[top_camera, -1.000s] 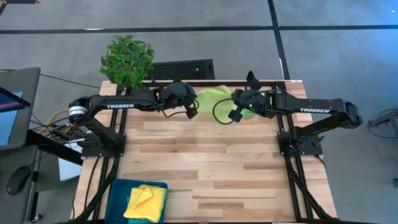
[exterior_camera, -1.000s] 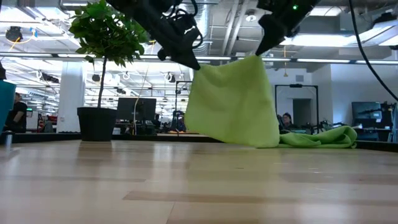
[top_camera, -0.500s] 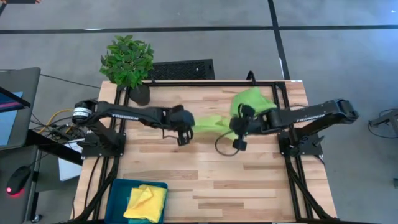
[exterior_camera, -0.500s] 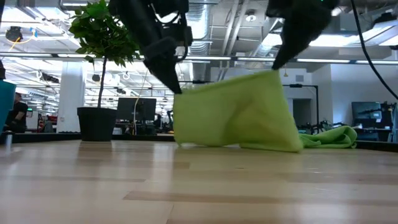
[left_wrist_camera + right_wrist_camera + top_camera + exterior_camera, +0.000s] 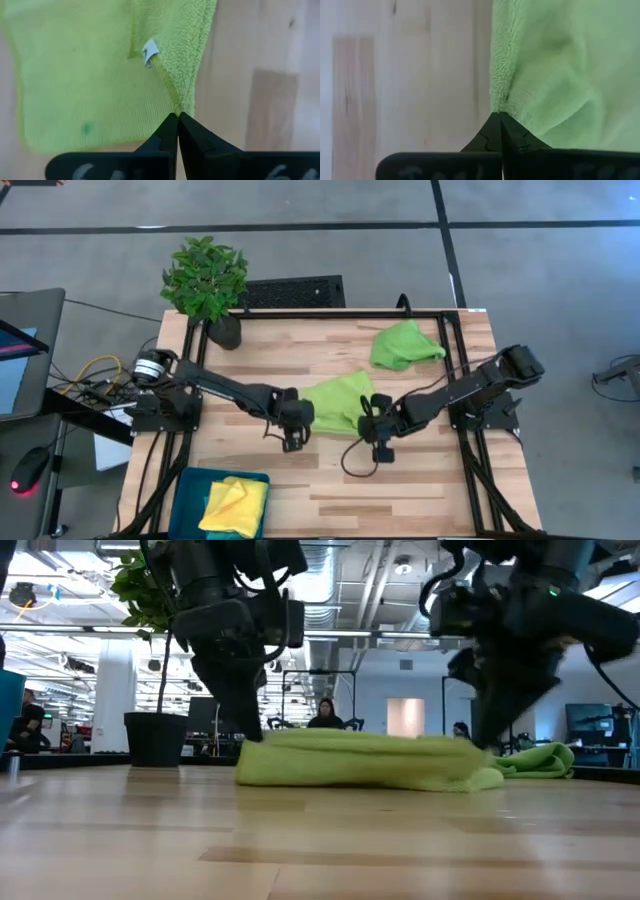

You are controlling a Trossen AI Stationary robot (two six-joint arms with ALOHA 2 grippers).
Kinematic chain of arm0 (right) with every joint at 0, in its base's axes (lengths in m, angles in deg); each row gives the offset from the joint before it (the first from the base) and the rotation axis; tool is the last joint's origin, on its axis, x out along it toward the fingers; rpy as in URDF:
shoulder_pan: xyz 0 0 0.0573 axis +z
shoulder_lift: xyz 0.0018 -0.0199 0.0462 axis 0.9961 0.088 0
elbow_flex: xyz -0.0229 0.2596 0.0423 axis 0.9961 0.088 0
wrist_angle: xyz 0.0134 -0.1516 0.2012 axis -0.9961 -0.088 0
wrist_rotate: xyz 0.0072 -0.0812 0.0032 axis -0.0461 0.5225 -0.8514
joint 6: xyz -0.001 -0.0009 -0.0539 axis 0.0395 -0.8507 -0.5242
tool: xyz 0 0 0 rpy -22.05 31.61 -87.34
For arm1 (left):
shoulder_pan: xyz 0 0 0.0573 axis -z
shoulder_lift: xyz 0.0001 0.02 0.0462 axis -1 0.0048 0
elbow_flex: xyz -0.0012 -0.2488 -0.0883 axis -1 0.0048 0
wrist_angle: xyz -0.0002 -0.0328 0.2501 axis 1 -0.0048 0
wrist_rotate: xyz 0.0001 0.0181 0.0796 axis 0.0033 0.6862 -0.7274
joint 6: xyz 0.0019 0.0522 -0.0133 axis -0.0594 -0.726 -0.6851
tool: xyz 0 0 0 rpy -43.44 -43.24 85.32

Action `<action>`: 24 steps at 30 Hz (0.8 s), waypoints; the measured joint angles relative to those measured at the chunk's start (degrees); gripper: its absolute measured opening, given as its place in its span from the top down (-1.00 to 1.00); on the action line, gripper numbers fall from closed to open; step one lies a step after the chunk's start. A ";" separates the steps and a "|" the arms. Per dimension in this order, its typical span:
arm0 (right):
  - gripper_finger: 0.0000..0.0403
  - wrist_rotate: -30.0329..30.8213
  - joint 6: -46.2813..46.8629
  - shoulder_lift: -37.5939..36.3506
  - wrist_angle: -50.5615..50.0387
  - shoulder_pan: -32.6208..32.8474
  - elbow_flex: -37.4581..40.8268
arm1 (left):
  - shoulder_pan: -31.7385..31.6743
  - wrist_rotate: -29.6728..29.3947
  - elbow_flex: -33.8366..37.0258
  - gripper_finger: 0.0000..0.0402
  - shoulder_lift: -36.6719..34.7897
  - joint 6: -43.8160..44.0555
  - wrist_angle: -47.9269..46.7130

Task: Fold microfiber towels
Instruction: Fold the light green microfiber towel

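Two black jointed arms, a looping black cable, apparently bare silver motor at left base

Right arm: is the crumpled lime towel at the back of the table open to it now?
Probably not yet. The right gripper is shut on a corner of the lime towel at mid-table. The crumpled towel itself lies uncovered near that arm's base.

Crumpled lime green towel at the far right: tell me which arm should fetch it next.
Right: the crumpled lime green towel lies on the right arm's side; both end effectors, left and right, hold the flat towel.
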 joint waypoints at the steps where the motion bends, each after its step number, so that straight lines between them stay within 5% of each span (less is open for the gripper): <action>1: 0.97 -0.58 0.00 0.80 0.28 0.38 0.00 | 0.53 0.15 -0.15 1.00 0.78 0.72 0.42; 12: 0.93 -3.06 -0.18 3.44 5.52 1.31 0.00 | 4.12 0.42 -0.12 0.99 2.70 4.92 1.31; 24: 0.22 -3.25 -1.20 3.42 2.16 1.31 -1.76 | 4.79 0.43 -0.33 0.56 2.80 6.97 1.35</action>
